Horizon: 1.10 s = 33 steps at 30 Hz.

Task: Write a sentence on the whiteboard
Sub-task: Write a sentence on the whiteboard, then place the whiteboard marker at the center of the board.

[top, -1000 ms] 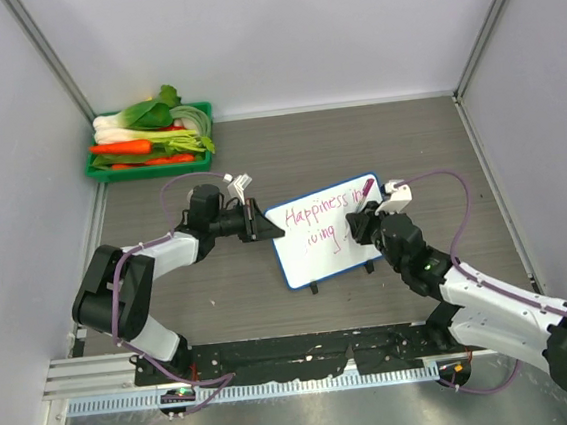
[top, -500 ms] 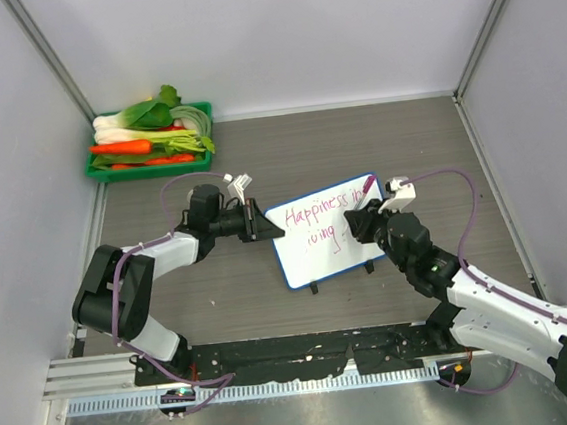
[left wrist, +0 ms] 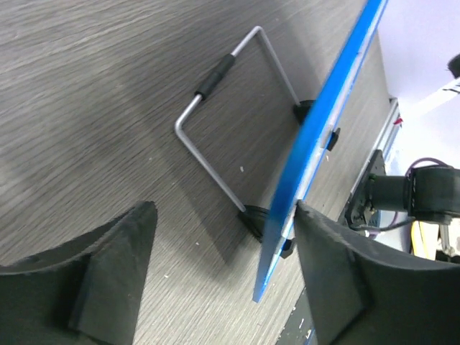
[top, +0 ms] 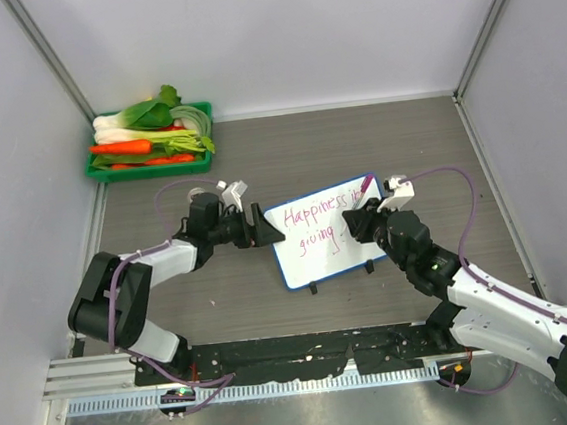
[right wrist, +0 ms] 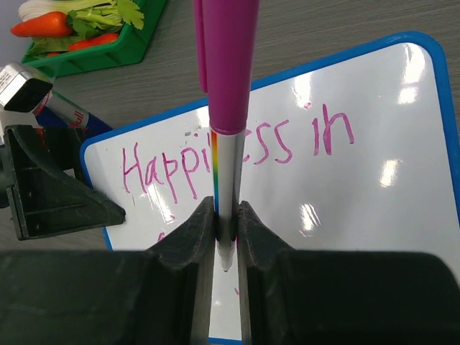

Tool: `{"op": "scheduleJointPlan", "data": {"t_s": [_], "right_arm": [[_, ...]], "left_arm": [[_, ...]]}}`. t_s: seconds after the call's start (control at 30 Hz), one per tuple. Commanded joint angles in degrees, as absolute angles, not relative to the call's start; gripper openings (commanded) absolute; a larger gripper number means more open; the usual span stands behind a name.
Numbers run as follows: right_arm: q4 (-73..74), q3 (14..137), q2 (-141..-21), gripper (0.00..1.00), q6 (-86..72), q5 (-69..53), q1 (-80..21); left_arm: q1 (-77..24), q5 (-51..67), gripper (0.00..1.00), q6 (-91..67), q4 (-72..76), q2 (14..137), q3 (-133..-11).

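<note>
sentence (top: 321, 209) on whiteboard (right wrist: 388, 187) reads "happiness in giving"; right pincer (right wrist: 226, 237) clamps marker (right wrist: 226, 86), left pincer (left wrist: 224, 230) apart.

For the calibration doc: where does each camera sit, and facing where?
Top external: above and behind the robot, looking down; left gripper, right gripper, whiteboard.
Left wrist: low over table, facing whiteboard's blue edge and wire stand; left gripper frames them.
Right wrist: looks down the marker at the sentence; right gripper clamps the marker.
Shared: whiteboard, all three.

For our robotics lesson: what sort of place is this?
Probably a robot test cell: two arms bolted to a table, plain walls enclosing it, the right gripper holding a marker at a whiteboard.
</note>
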State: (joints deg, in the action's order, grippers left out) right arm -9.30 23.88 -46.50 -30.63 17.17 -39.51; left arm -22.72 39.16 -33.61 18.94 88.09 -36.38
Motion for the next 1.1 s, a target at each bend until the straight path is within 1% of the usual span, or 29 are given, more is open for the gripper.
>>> {"op": "scheduleJointPlan", "data": {"t_s": [0.0, 0.1, 0.27, 0.43, 0.63, 0.83, 1.07], "right_arm": [[-10.1, 26.2, -45.7, 0.01, -32.2, 16.9, -39.3], [-8.7, 26.4, -45.3, 0.01, -32.5, 16.3, -39.3], [-6.1, 25.8, -43.5, 0.01, -33.8, 15.7, -39.3], [-0.9, 26.3, -41.5, 0.01, -35.5, 14.9, -39.3], [8.4, 25.8, -36.1, 0.01, -38.2, 14.6, -39.2], [18.7, 26.9, -31.6, 0.01, -42.0, 13.5, -39.3], [30.7, 25.0, -25.8, 0.01, -48.5, 12.3, -39.3]], "left_arm": [[-22.9, 33.5, 0.86, -31.2, 17.5, 84.3, -34.1], [-22.9, 32.9, 0.93, -31.1, 18.4, 82.9, -33.1], [-22.9, 32.3, 1.0, -31.0, 19.2, 80.2, -32.0], [-23.0, 30.8, 1.0, -31.0, 20.6, 76.0, -29.9], [-22.9, 27.6, 1.0, -30.8, 21.7, 69.5, -26.8], [-22.9, 22.5, 1.0, -30.4, 21.1, 64.3, -24.9], [-23.0, 16.4, 1.0, -29.6, 19.4, 58.7, -22.9]]}}
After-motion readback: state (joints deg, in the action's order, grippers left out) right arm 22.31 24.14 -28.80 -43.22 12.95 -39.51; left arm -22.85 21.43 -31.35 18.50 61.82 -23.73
